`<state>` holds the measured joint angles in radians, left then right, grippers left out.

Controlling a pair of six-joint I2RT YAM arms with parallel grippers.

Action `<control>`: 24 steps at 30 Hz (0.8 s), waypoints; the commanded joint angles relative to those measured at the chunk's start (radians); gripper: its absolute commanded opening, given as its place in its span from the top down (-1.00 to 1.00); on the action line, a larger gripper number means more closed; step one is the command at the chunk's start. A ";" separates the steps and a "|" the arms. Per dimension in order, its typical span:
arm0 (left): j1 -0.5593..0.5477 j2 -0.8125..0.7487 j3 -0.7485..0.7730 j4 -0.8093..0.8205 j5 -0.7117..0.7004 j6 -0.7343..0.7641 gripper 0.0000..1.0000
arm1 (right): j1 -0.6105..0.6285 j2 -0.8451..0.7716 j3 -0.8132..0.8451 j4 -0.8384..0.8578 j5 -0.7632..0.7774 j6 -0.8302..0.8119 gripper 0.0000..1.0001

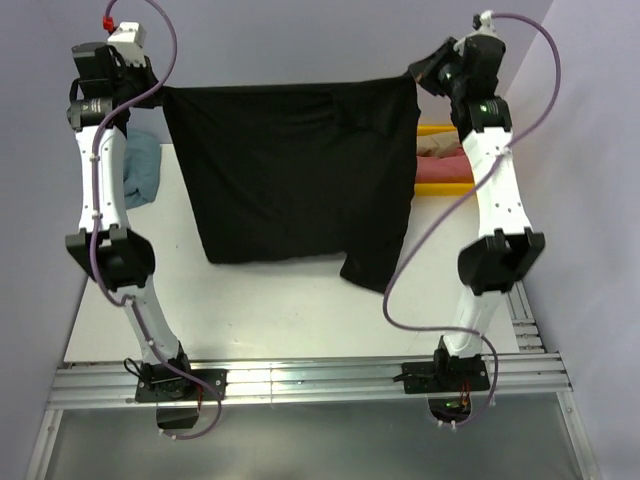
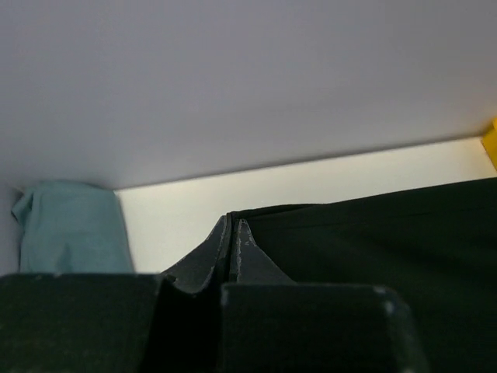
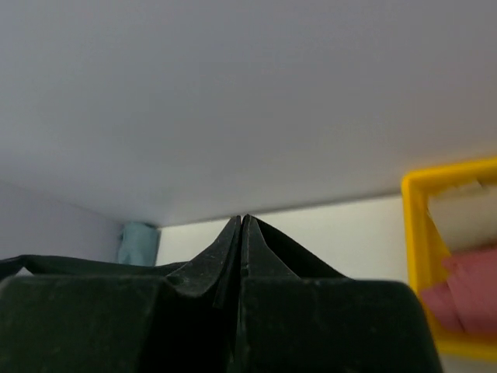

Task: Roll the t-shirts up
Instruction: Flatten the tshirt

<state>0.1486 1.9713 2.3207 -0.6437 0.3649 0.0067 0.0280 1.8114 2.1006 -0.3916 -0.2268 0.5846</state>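
Pale lilac walls close in a white table (image 1: 300,310), and the rolling looks barely begun: no rolled shirt shows anywhere. The black shirt (image 1: 290,170) hangs spread like a curtain over the far half of the table, its top edge pulled taut between the two arms, its lower edge drooping toward the table with one sleeve dangling at the right. Whether that lower edge touches the table cannot be told. A blue shirt (image 1: 145,170) lies at the far left, and a pink shirt (image 1: 440,172) and a beige shirt (image 1: 440,148) sit in a yellow bin (image 1: 432,129) at the right, all unrolled. So the black shirt has yet to be laid flat, folded and rolled, and the others wait. Both arms reach up and forward, elbows bent, wrists high at the far edge and well apart. The left gripper (image 2: 233,227) has its jaws pressed together on the shirt's left top corner; the right gripper (image 3: 243,223) is likewise clamped on the right top corner.
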 commanded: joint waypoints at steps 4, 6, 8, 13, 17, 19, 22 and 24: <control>0.054 0.061 0.194 0.157 -0.021 0.001 0.99 | 0.024 0.172 0.426 0.049 0.004 -0.016 1.00; 0.078 0.038 0.125 0.214 -0.015 -0.038 0.99 | 0.026 0.137 0.350 0.120 0.027 -0.011 1.00; 0.097 0.038 0.126 0.234 0.006 -0.056 0.99 | 0.026 0.059 0.255 0.180 0.044 0.000 1.00; 0.161 -0.011 0.080 0.197 0.066 -0.050 0.99 | 0.026 -0.035 0.059 0.200 0.038 0.008 1.00; 0.163 -0.138 -0.153 0.125 0.101 0.096 0.99 | 0.026 -0.145 -0.152 0.192 0.014 0.026 1.00; 0.164 -0.233 -0.329 0.102 0.103 0.178 0.99 | 0.029 -0.194 -0.331 0.217 0.004 0.040 1.00; 0.164 -0.343 -0.544 0.033 0.074 0.293 0.99 | 0.041 -0.291 -0.577 0.231 -0.002 0.047 1.00; 0.163 -0.396 -0.704 -0.023 0.056 0.350 0.99 | 0.049 -0.369 -0.785 0.253 0.006 0.063 1.00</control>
<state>0.2943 1.6691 1.7771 -0.5709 0.4702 0.1905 0.0742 1.5356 1.5150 -0.1810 -0.2443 0.6308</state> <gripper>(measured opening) 0.013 0.010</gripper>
